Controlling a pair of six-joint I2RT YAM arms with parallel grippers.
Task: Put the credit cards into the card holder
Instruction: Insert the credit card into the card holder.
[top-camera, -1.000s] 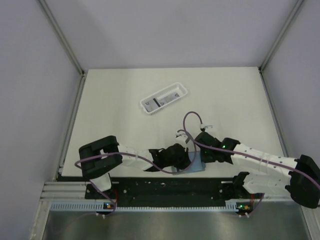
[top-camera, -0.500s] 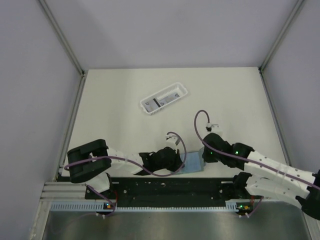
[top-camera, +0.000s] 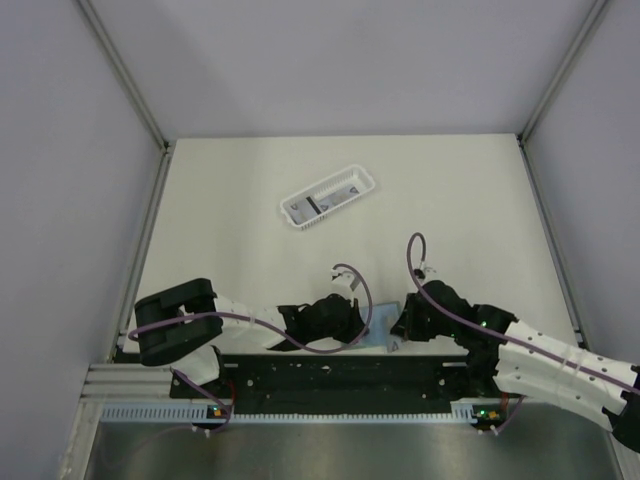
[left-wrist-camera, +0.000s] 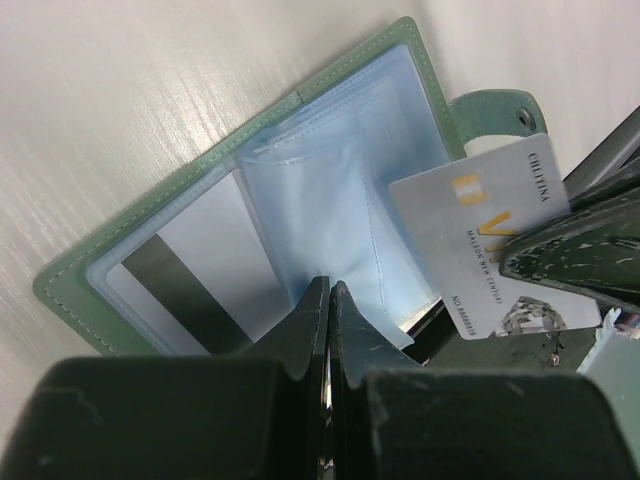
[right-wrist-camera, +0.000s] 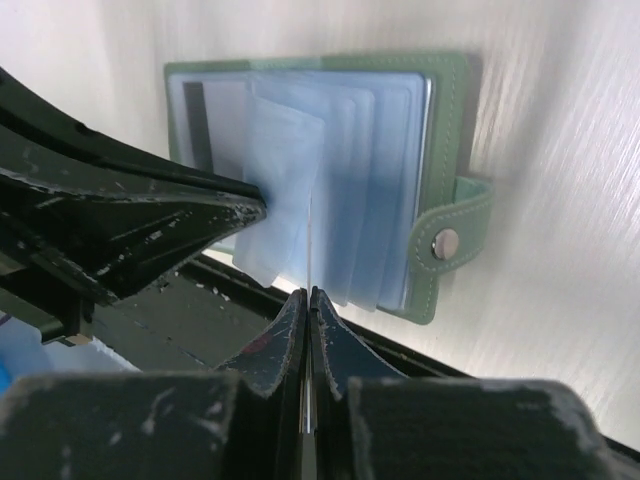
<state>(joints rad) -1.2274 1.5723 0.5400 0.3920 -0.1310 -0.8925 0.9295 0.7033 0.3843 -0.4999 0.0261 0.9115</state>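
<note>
The sage-green card holder (left-wrist-camera: 330, 130) lies open at the table's near edge, its pale blue sleeves fanned up; it also shows in the top view (top-camera: 383, 318) and the right wrist view (right-wrist-camera: 452, 120). One credit card with a black stripe (left-wrist-camera: 190, 290) sits in its left pocket. My left gripper (left-wrist-camera: 328, 288) is shut on a blue sleeve and holds it up. My right gripper (right-wrist-camera: 308, 292) is shut on a light-grey credit card (left-wrist-camera: 480, 230), seen edge-on in the right wrist view (right-wrist-camera: 311, 240), its far edge at the sleeves.
A white slotted basket (top-camera: 362, 178) stands mid-table, farther back, with a striped card (top-camera: 315, 205) inside. The black mounting rail (top-camera: 330, 370) runs just below the holder. Both grippers (top-camera: 362, 325) (top-camera: 400, 325) are close together over the holder.
My right arm has shifted slightly towards the near edge, keeping its gripper at about the same height beside the holder. My left arm shifted slightly left a second ago and has stayed put since.
</note>
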